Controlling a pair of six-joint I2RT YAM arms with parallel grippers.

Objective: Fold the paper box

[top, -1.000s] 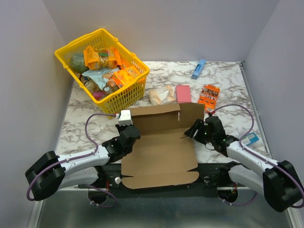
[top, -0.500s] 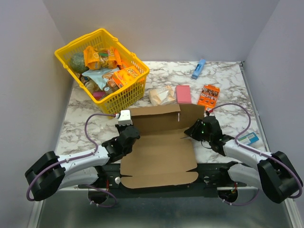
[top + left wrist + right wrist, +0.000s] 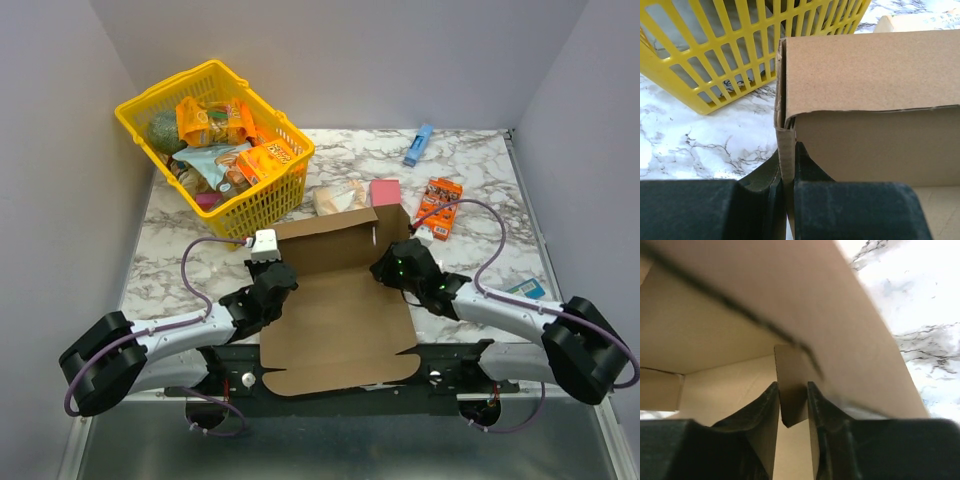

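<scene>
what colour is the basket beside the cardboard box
The basket is bright yellow, with open slatted sides; it shows best in the top external view.

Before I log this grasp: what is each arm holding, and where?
Only the left holds the paper box: left fingers pinch its left flap, right fingers are open around its right tab.

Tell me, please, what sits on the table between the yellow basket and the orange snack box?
A pale crinkled bag and a flat pink pack, seen in the top view.
</scene>
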